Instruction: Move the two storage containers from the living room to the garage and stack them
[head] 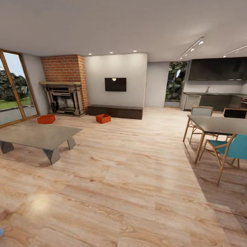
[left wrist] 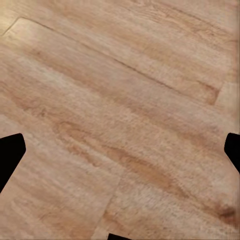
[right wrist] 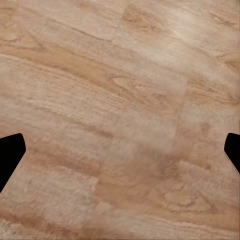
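We see the two storage containers far across the living room's wood plank floor (head: 130, 164): one orange-red bin (head: 103, 118) just before the dark low cabinet (head: 115, 111), the other bin (head: 46, 119) near the brick fireplace (head: 65, 85), just beyond the grey coffee table (head: 37, 135). Both stand well apart. In our wrist views, the left gripper (left wrist: 120, 150) and right gripper (right wrist: 120, 150) hang spread wide over bare planks, holding and touching nothing; only dark fingertips (left wrist: 10, 152) (right wrist: 10, 150) show at the edges. A dining table (head: 219, 125) and teal chair (head: 230, 149) stand at the right.

Black fingertips (left wrist: 10, 155), matte, angular, wedge-shaped
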Robot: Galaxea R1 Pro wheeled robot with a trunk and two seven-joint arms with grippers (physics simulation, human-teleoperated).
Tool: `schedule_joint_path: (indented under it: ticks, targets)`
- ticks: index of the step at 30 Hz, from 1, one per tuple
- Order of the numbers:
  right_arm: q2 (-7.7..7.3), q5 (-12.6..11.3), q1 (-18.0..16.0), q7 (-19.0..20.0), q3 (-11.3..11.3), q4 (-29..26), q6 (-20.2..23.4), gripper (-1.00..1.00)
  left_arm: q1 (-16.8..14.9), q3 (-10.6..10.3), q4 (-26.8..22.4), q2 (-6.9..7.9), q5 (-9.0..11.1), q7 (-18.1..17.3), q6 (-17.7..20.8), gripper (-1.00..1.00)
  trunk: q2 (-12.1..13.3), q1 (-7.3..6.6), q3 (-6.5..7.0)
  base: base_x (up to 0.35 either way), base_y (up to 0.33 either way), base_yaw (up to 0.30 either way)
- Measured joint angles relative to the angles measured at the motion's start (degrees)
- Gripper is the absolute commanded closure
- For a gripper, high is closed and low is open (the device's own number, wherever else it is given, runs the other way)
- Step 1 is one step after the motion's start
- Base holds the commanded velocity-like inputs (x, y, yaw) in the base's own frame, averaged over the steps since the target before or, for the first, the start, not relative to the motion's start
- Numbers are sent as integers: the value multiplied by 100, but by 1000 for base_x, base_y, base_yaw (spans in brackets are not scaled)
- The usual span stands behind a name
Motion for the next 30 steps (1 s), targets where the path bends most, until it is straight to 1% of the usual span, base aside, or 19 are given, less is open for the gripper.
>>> schedule_joint_path:
  ticks: [3, 16, 30]
  targets:
    - [0, 0, -1, 0, 0, 0, 0, -100, 0, 0, 0, 3, 0, 0, 4, -100, 0, 0, 0, 329, -139, 62]
    - [1, 0, -2, 1, 0, 2, 0, -100, 2, 1, -3, 16, 0, 0, 8, -100, 0, 0, 0, 329, -140, 273]
    - [9, 0, -1, 0, 0, 0, -1, -100, 0, 0, 0, 11, 0, 0, 8, -100, 0, 0, 0, 329, -154, 27]
